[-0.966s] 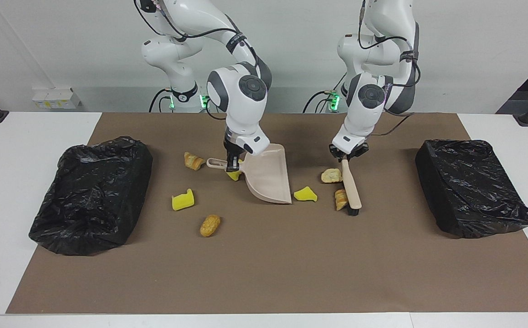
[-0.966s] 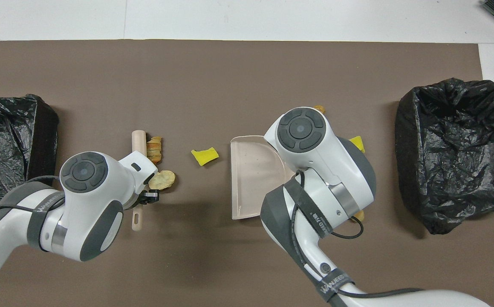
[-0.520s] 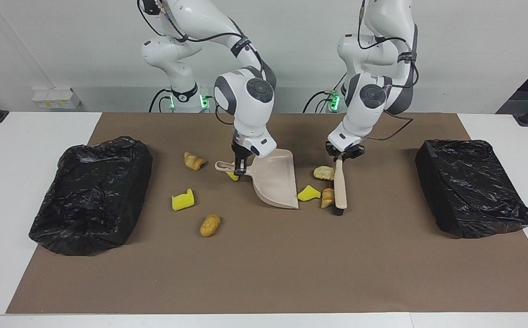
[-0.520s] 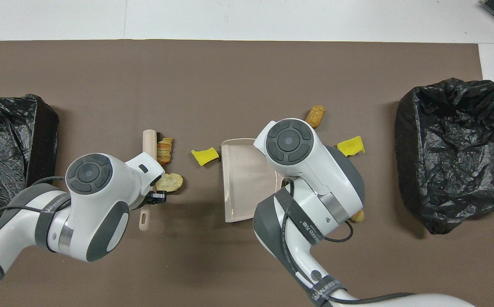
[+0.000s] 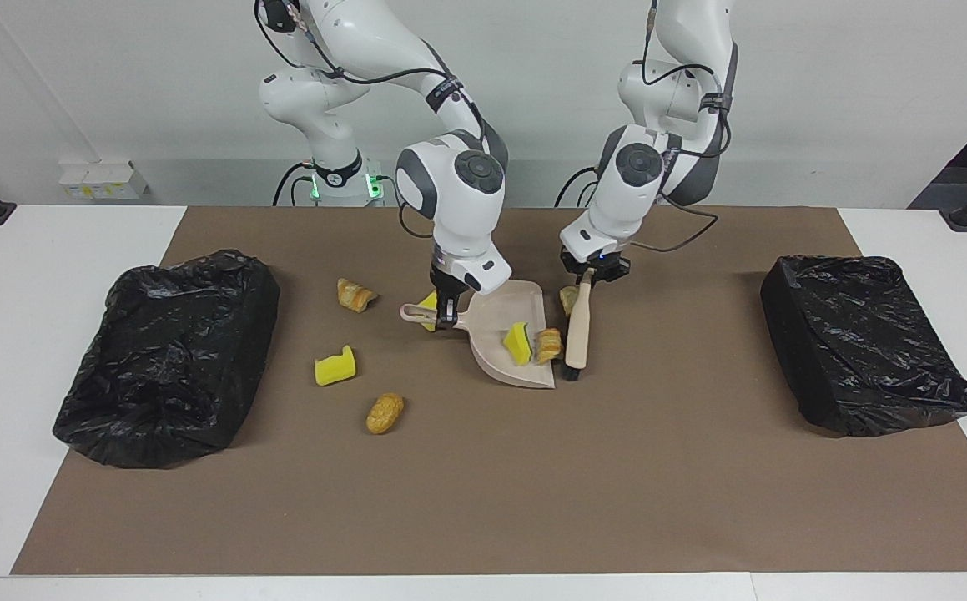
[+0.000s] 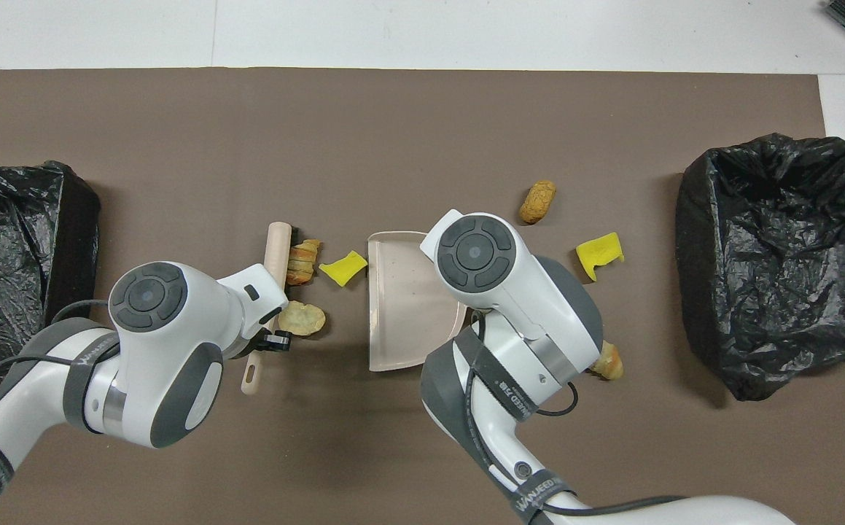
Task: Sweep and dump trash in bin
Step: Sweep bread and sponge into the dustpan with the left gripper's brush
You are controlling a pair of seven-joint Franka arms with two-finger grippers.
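**Brush pushing scraps into the pan**

Left pincer point(image 5: 590, 275) grips brush point(image 5: 576, 330); right pincer point(image 5: 447, 310) clamps dustpan point(image 5: 506, 338) handle. Yellow chunk point(image 5: 518, 343) & bread lump point(image 5: 547, 345) look just inside the lip, though the overhead view disagrees. Keep pan edge flat on surface; sweep low & slow. Other trash lies scattered nearby.

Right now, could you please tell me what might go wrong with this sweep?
The sponge chunk and bread lump sit only at the dustpan lip, so lifting now might spill them. Another lump, beside the brush handle near the left gripper, may slip past the pan.
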